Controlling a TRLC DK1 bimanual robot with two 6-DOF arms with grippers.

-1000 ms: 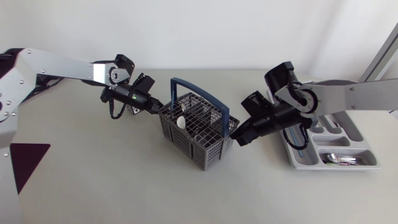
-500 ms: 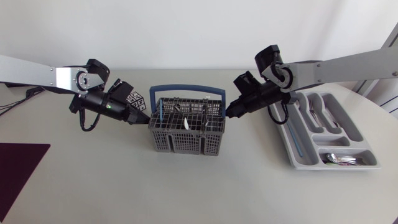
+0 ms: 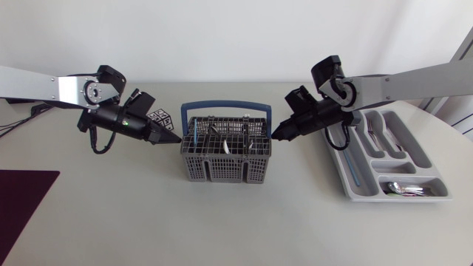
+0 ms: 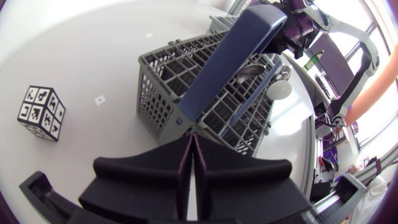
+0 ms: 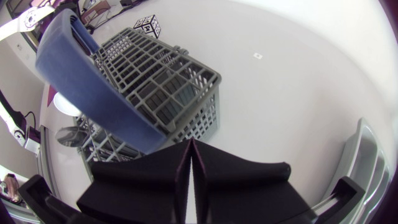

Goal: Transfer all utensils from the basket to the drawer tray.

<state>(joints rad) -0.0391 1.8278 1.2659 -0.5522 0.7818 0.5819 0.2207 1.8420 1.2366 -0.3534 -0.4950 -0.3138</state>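
The grey basket [image 3: 225, 159] stands on the tabletop [image 3: 111, 214] between the two pincers, its blue handle [image 3: 225, 107] upright over it. Utensils are in it: a white spoon [image 3: 222, 150] near the middle and a blue-handled piece [image 3: 191, 137] at the end nearest the left pincer [image 3: 171, 138].

The left pincer points at one end wall of the basket, tip just beside it. I cannot tell whether it touches. In the left wrist view the pincer's [image 4: 191, 140] two fingers are pressed flat together with only a thin seam between them and nothing held, and the basket [image 4: 161, 93] sits straight ahead with the handle [image 4: 230, 56] arching away over it.

The right pincer [image 3: 279, 134] points at the opposite end wall in the same way, tip just beside the rim. In the right wrist view this pincer [image 5: 189, 144] is likewise closed tight and empty, the basket [image 5: 168, 87] and its handle [image 5: 93, 81] just ahead.

Behind the right pincer lies the grey tray [image 3: 414, 151], with forks [image 3: 377, 133] in one long compartment and spoons [image 3: 403, 190] in the end compartment farthest from the pincer.

Beside the left pincer, a small black-and-white patterned cube [image 3: 159, 118] sits on the tabletop, near the basket but apart from it.
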